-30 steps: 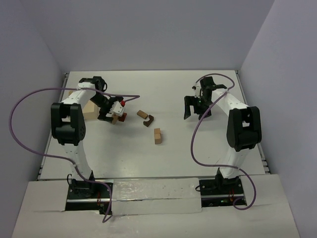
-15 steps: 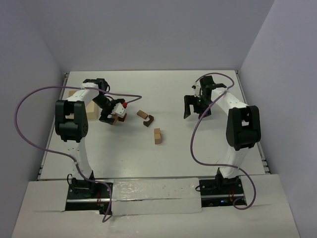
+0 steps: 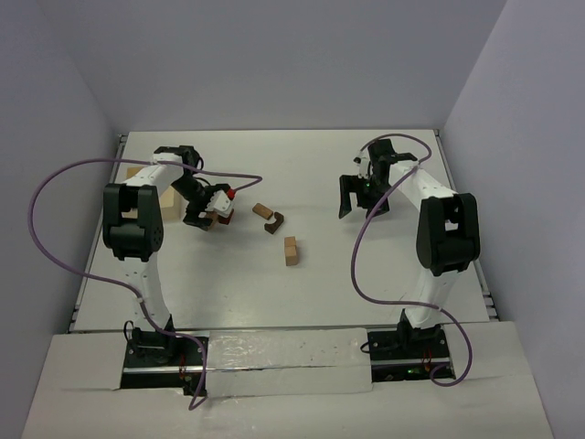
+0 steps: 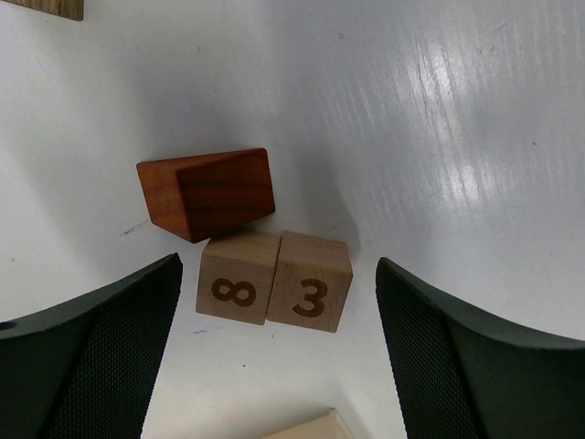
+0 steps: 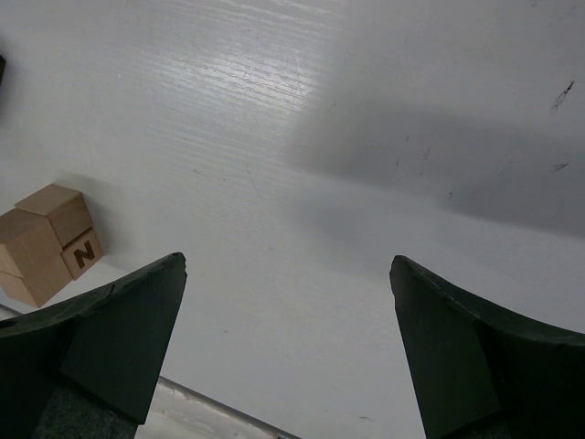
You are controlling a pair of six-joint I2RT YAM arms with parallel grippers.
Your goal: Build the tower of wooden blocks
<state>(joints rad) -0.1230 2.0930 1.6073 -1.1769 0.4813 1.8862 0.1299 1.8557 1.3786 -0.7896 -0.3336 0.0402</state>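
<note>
Left gripper (image 4: 277, 274): jaws apart, straddling two pale cubes that touch side by side, the cube marked 8 (image 4: 236, 288) and the cube marked 3 (image 4: 311, 293). Bare surface shows between each finger and the nearer cube, so neither is clamped. A reddish-brown block (image 4: 208, 192) lies skewed just beside the pair, at 11 o'clock of it. Right gripper (image 5: 285, 274): jaws wide apart over bare tabletop with nothing between them. A pale stack (image 5: 46, 242), one face marked N, sits well apart at 9 o'clock in that wrist view. From above, an orange-brown block (image 3: 262, 210) and a dark arch piece (image 3: 273, 220) lie close together between the two grippers, with the stack at 5 o'clock of them. The table (image 3: 302, 302) is white and scuffed. A pale tray (image 3: 166, 203) lies at 9 o'clock of the left gripper, partly hidden by that arm, and plain lilac-grey walls (image 3: 274, 64) close three sides. Each arm rises from its base at the near edge, elbow high and wrist pitched down, trailing a looped purple cable (image 3: 55, 229).
</note>
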